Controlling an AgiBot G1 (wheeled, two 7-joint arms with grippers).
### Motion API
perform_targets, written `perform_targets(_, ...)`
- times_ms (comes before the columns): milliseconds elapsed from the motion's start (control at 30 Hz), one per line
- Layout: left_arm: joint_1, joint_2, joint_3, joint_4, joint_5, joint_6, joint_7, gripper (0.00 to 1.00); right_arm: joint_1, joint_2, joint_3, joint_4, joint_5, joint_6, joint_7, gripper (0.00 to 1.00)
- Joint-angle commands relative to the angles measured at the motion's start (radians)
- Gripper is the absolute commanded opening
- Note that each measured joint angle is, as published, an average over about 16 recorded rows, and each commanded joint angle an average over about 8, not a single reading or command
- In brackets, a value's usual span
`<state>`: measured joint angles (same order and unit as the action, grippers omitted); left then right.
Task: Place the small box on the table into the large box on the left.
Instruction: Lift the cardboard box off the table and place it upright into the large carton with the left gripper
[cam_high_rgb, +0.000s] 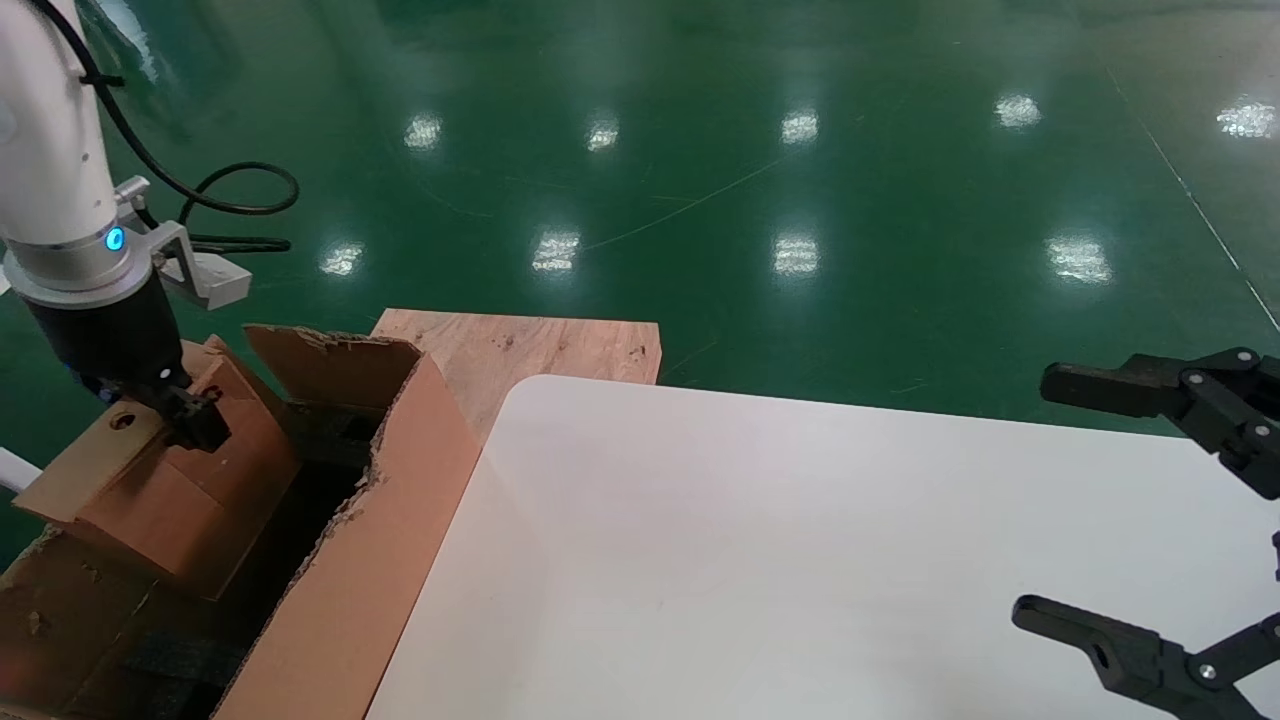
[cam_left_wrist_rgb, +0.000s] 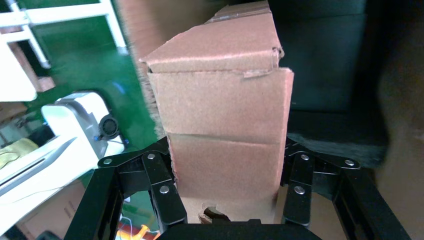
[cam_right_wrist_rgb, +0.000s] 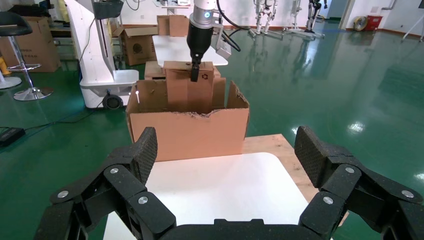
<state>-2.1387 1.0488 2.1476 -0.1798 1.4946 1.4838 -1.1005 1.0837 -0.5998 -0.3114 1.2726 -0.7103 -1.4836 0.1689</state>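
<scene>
The left end effector (cam_high_rgb: 195, 420) pinches the small box (cam_high_rgb: 165, 475) from above, its fingers (cam_left_wrist_rgb: 165, 192) pressed against the box's two opposite sides. The box hangs tilted over the opening of the large box (cam_high_rgb: 370, 560), partly sunk between its upright flaps and off the worktop (cam_high_rgb: 750, 560); the large box stands against the worktop's left edge, beside a wooden board (cam_high_rgb: 520, 345). Whether the small box already rests on the black foam (cam_high_rgb: 330, 430) inside cannot be told.

The step in hand looks like the lowering into the carton, with transport done. The next move likely calls for easing the box down until it is supported, then spreading the fingers and lifting clear of the torn flaps.

The right end effector (cam_high_rgb: 1150, 520) hangs spread wide and empty over the worktop's right edge.
</scene>
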Motion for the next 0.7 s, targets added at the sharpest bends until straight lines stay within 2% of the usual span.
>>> perform_targets(33,0.012,0.000,0.005,0.026,0.008,-0.014,0.012,0.00,0.000,0.000,0.000,0.000,0.000,0.000,0.000,1.00)
perform_targets(700,0.085,0.001,-0.004,0.134,-0.007,-0.023,0.071,0.00,0.000,0.000,-0.001,0.000,0.000,0.000,0.000,1.00)
